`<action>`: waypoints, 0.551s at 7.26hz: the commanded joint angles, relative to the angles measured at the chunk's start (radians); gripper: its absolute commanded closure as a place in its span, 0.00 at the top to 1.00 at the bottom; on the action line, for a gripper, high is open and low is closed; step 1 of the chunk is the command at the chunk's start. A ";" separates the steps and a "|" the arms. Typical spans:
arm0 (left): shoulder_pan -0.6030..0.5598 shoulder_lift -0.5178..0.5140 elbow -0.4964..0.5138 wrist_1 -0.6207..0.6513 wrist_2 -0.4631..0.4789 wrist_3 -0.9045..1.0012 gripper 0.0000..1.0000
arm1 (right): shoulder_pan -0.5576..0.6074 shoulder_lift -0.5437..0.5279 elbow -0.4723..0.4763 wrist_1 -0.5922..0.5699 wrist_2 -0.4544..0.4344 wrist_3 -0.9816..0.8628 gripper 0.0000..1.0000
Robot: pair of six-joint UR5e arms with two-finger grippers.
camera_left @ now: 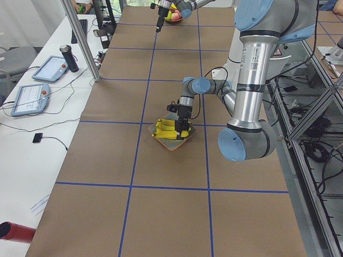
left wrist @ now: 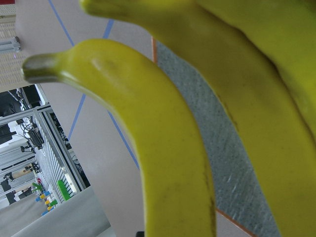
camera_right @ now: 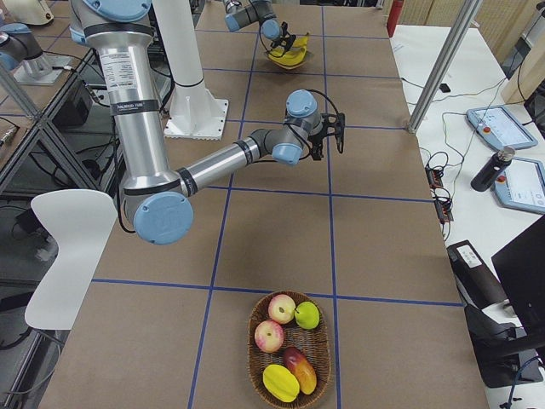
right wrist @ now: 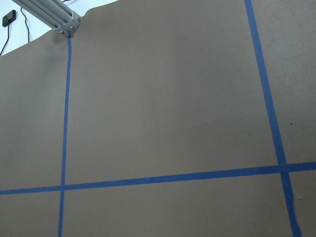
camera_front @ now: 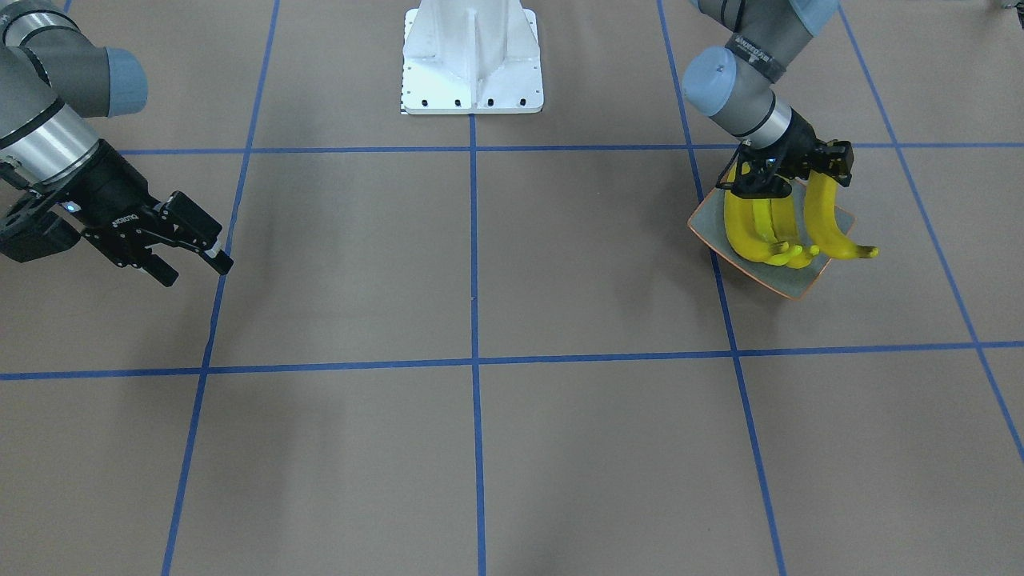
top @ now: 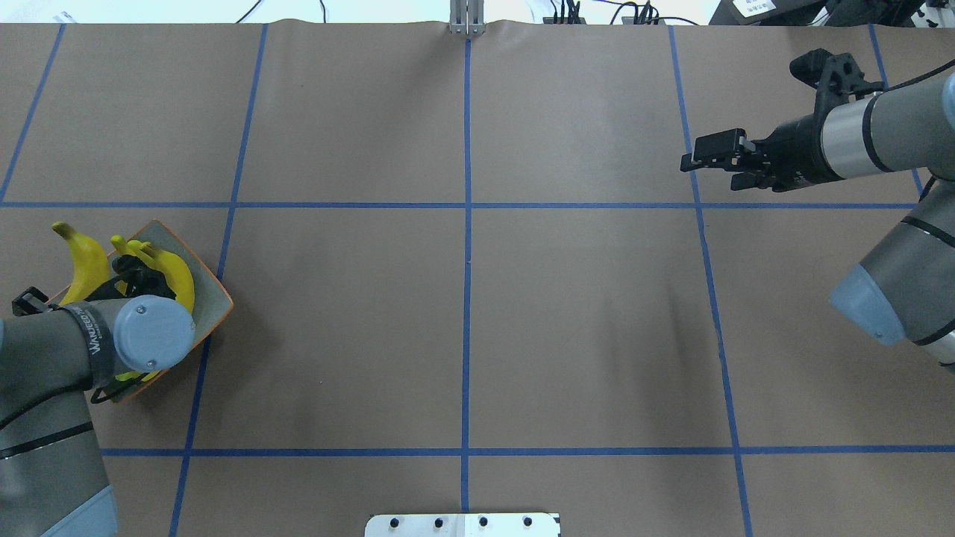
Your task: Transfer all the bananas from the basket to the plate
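Several yellow bananas point(camera_front: 756, 232) lie side by side on the grey-green plate point(camera_front: 800, 278) with its orange rim, at my left side of the table. My left gripper point(camera_front: 792, 180) hangs just over them with a banana held in its jaws. In the overhead view the left wrist covers part of the plate point(top: 207, 298) and the bananas point(top: 86, 261). The left wrist view is filled with bananas point(left wrist: 163, 138) over the plate point(left wrist: 217, 143). My right gripper point(camera_front: 192, 268) is open and empty above bare table, far from the plate; it also shows in the overhead view point(top: 709, 160).
A wicker basket point(camera_right: 289, 345) at my right end of the table holds apples, a green fruit, a mango and a yellow fruit, with no bananas visible in it. The white robot base point(camera_front: 472, 60) stands at the table's middle edge. Blue tape lines cross the brown table.
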 commanded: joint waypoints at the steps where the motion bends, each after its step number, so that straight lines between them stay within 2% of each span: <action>1: 0.001 0.002 0.000 0.002 0.000 -0.004 0.00 | -0.003 0.000 0.000 0.000 0.000 0.000 1.00; 4: 0.001 0.008 0.003 0.003 -0.005 0.003 0.00 | -0.003 0.002 0.003 0.000 0.000 0.002 1.00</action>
